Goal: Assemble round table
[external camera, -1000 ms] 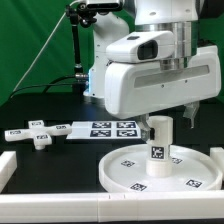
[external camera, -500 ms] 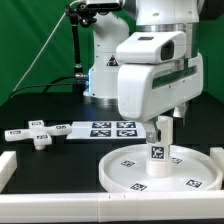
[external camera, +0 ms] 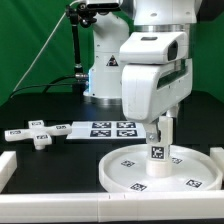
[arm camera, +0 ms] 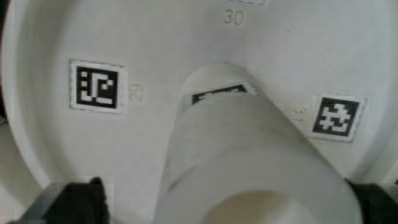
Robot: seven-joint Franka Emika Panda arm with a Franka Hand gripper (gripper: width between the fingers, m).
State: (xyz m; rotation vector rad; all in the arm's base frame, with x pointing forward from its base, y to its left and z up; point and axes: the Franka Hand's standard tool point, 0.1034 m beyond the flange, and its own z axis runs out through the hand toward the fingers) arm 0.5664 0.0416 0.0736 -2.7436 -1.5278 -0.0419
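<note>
The embossed number "30" is showing on the round disc in the wrist view. Other embossed numbers are showing sideways beside the tags; the lettering on the robot arm is too small to make out. Square black-and-white tags are sitting on the disc face, one on each side of the cylinder.

The disc is lying flat on the black table, rim upward, and is carrying the cylinder near its middle. The cylinder is standing upright, long axis vertical, with one tag facing the exterior camera.

The gripper is reaching down over the cylinder. Its fingers are standing apart, straddling the cylinder, with a gap showing on one side.

The cross-shaped piece is lying flat towards the exterior view's left, beside the marker board.
</note>
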